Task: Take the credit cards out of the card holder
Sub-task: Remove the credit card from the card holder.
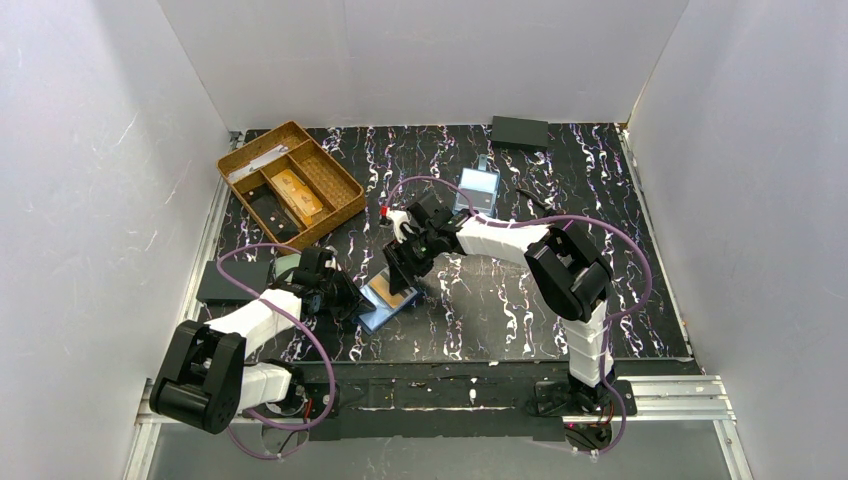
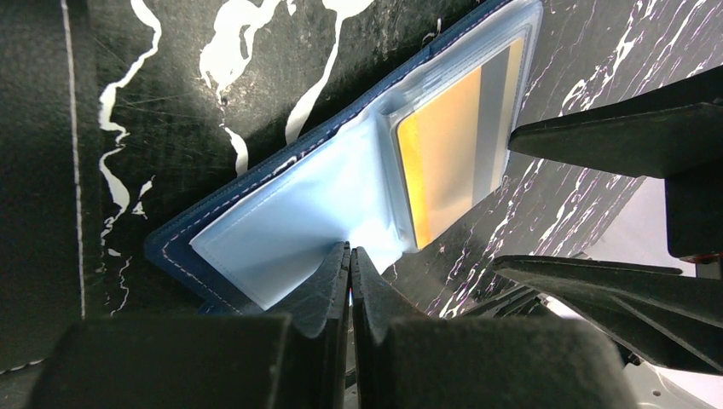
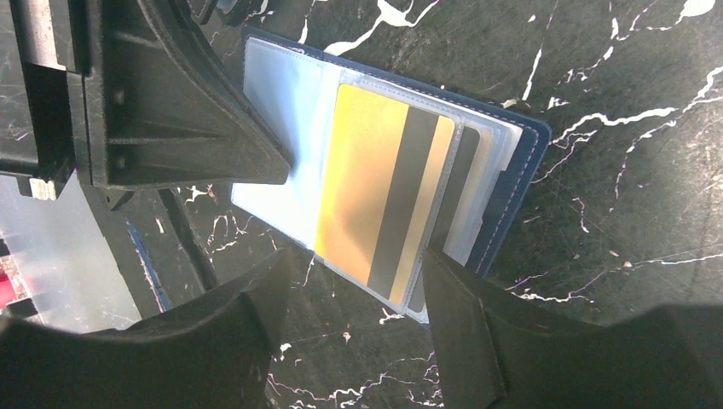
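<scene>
Nothing here can be read, folks. The credit card in the open card holder shows only a plain gold face with a dark stripe across it, with no letters or digits on view. From above, the tan box in the compartmented wooden tray carries dark printed markings too small to read.
</scene>
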Motion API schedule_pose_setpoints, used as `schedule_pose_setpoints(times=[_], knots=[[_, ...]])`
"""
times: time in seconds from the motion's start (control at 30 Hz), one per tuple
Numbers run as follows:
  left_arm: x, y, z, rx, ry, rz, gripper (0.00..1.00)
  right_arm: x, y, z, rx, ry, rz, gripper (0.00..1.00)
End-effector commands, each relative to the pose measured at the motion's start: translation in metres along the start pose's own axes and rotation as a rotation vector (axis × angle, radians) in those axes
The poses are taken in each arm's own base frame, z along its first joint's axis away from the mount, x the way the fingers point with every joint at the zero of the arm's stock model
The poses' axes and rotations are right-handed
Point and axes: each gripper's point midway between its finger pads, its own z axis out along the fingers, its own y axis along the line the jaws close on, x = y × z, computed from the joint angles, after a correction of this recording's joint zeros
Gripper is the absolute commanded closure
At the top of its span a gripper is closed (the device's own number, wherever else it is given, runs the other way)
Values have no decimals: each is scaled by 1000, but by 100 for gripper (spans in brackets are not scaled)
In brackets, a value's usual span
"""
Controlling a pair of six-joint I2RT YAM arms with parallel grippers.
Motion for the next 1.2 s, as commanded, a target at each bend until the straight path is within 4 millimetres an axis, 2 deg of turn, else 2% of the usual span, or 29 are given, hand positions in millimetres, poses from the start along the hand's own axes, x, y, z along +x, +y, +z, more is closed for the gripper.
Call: schedule_pose_setpoints(times=[0.0,0.17,0.3,0.37,0.43,0.6,0.77,0.87,1.07,1.17], knots=[[5,15,2,-52,13,0,100,14,-21,7,99,44,17,31],[4,14,2,-52,14,1,100,13,6,9,-43,34,2,33],[4,15,2,-53,14,3,100,8,39,4,-213,17,0,41],[4,15,3,-54,14,3,100,4,49,1,-261,4,2,42],[4,15,3,-55,15,2,100,2,51,-1,-264,-6,5,42],[5,17,3,-57,14,-1,100,1,30,2,-138,-12,17,39],[6,18,3,-60,16,-2,100,4,22,9,-113,-10,58,41],[6,20,3,-63,15,-1,100,2,29,10,-159,-21,79,43],[8,22,5,-70,20,-4,100,-8,59,2,-326,-66,111,52],[8,23,6,-72,20,-4,100,-10,60,3,-335,-74,123,52]])
